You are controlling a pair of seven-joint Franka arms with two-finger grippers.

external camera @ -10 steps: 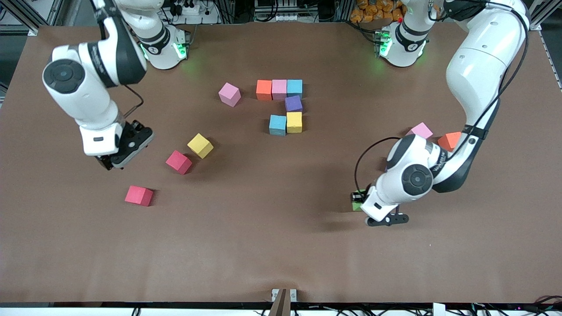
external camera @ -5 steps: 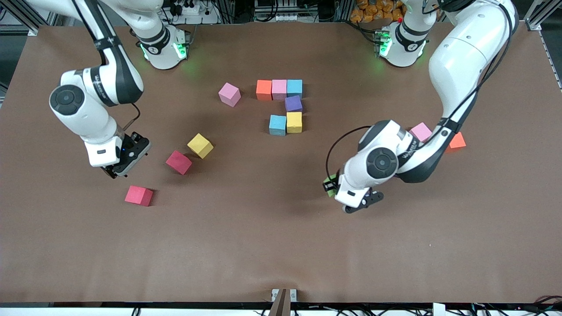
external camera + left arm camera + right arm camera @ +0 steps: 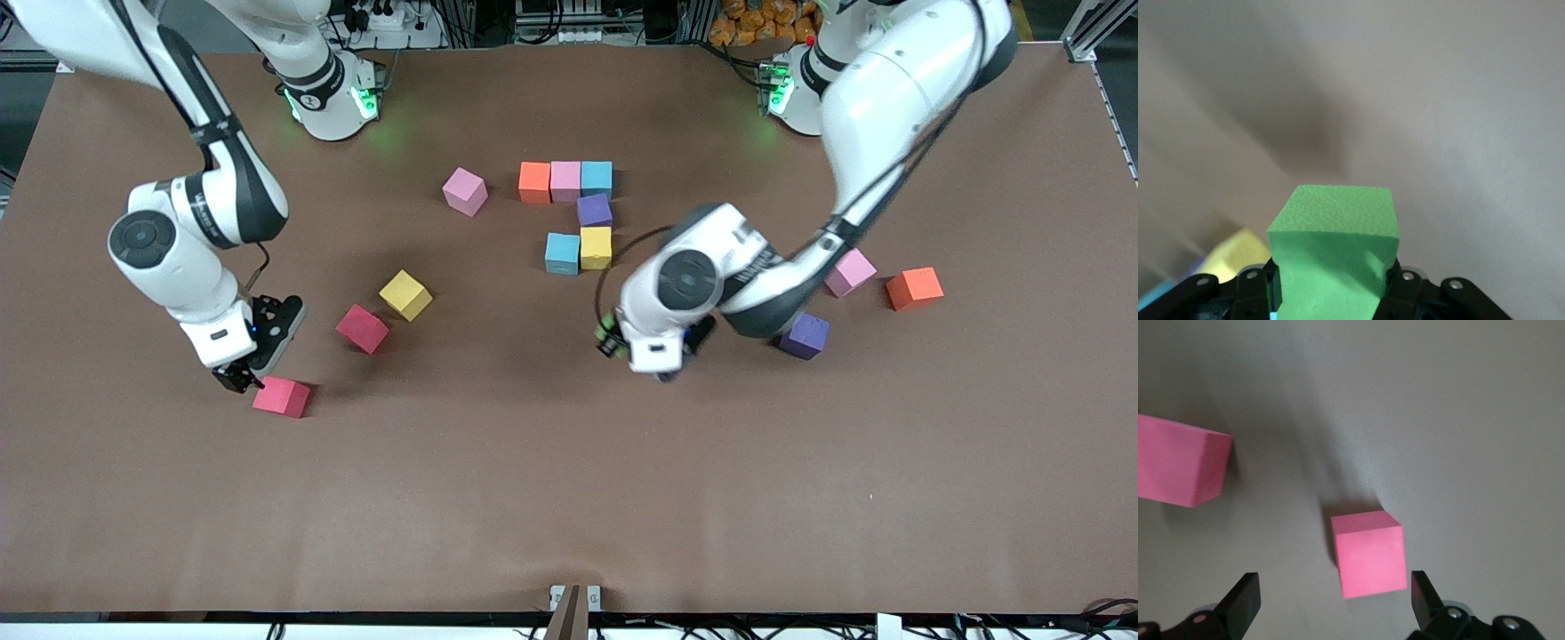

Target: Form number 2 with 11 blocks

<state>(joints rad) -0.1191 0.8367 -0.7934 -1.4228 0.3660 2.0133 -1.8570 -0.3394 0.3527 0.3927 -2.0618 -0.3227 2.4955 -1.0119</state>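
I see the partial number 2 point(image 3: 576, 216) mid-desk: six cubes so far, an orange-pink-blue row, purple under, then yellow and blue. My left hand point(image 3: 612, 338) is clamped on the green block point(image 3: 1333, 253), over bare desk point(image 3: 569, 498) nearer the camera than the digit; it has carried it in from the left arm's end. My right hand point(image 3: 238, 378) has dropped, fingers wide apart, just beside a red block point(image 3: 282, 396).

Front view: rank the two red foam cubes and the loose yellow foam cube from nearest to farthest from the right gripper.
1. Red foam cube nearest the front camera, right beside the open right gripper.
2. Second red foam cube, toward the table's middle.
3. Loose yellow foam cube, beside that second red one.
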